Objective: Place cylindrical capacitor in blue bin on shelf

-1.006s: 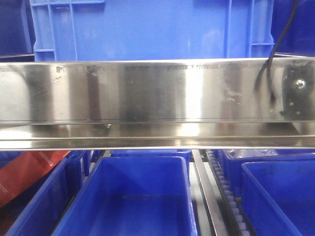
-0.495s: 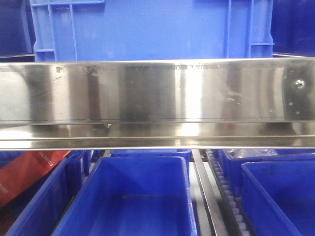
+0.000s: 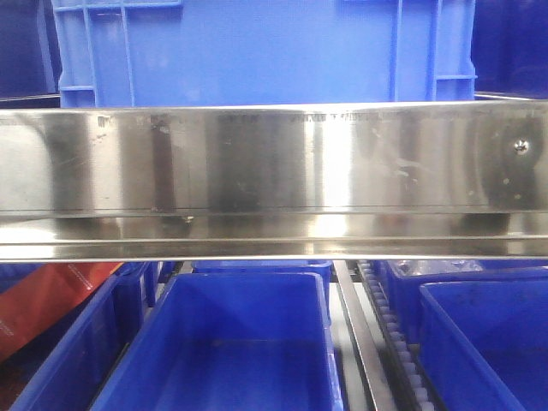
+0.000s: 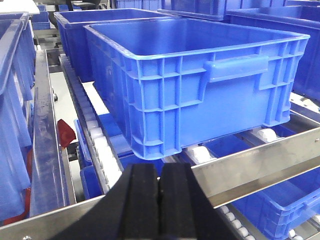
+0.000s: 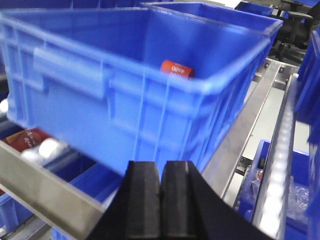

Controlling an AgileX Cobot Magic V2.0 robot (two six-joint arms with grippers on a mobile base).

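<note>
A big blue bin stands on the shelf just behind its shiny steel front rail. In the left wrist view the same bin looks empty, and my left gripper hangs shut and empty before the rail. My right gripper is also shut with nothing in it, close to the bin's near corner. A small orange-red item with white print lies inside the bin by its wall. I cannot tell whether it is the cylindrical capacitor.
Below the rail sit more blue bins between white roller tracks. A red packet lies at the lower left. Other blue bins crowd the upper level behind and beside the big one.
A black cable and dark arm part at the right end of the rail have left the front view. Their reflection on the steel has faded.
</note>
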